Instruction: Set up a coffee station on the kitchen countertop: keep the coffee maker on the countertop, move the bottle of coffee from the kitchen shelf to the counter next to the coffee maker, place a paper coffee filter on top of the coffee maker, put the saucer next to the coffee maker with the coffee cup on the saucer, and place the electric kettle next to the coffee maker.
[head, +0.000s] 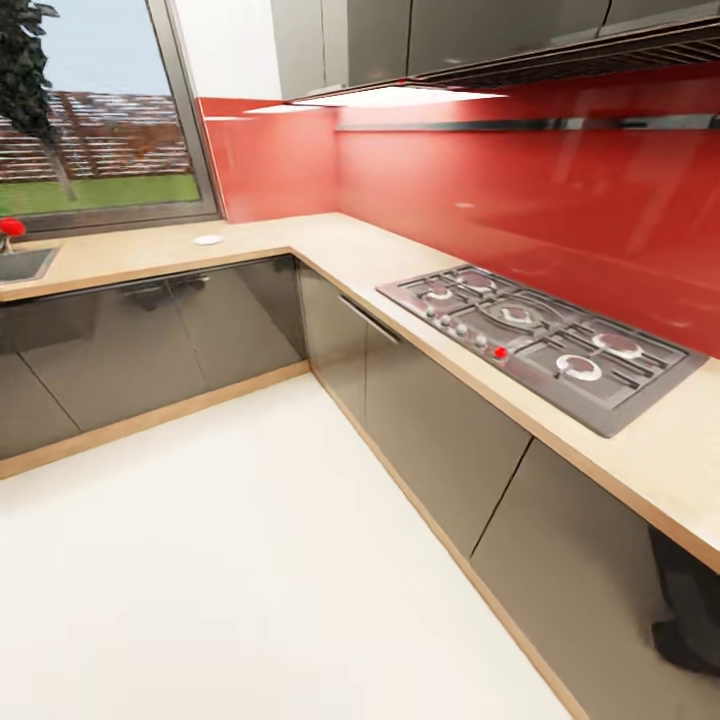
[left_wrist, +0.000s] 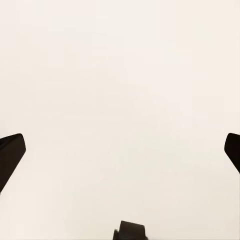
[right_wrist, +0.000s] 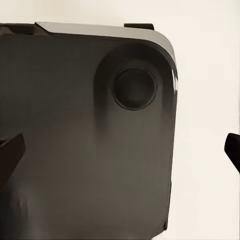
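Kitchen corner is what your head cam is looking at right now: an L-shaped wooden countertop (head: 330, 245) running along a glossy red backsplash (head: 520, 190), with dark grey cabinet fronts (head: 430, 420) below and a pale floor (head: 220, 560) taking up most of the lower part of the view. You've got a gas cooktop (head: 540, 340) set into the right-hand run of the counter, with a row of knobs along its front edge, one of them red. Over on the left run, near the window (head: 100, 120), there's a small white round thing (head: 208, 240) lying flat on the counter. It could be the saucer or a filter, too small for me to tell. At the far left edge you can see a corner of the sink (head: 25, 265) and a bit of something red (head: 12, 228) beside it. None of the coffee gear is clearly recognisable here.

Your left gripper (left_wrist: 120, 150) is spread wide, its dark fingertips (left_wrist: 12, 150) sitting at opposite edges of the left wrist view, nothing between them, just pale floor underneath.

Your right gripper (right_wrist: 120, 150) looks the same: fingers far apart, holding nothing. Below it is a dark rounded panel of the robot's own base (right_wrist: 90, 140) with a round recess in it, and pale floor alongside.
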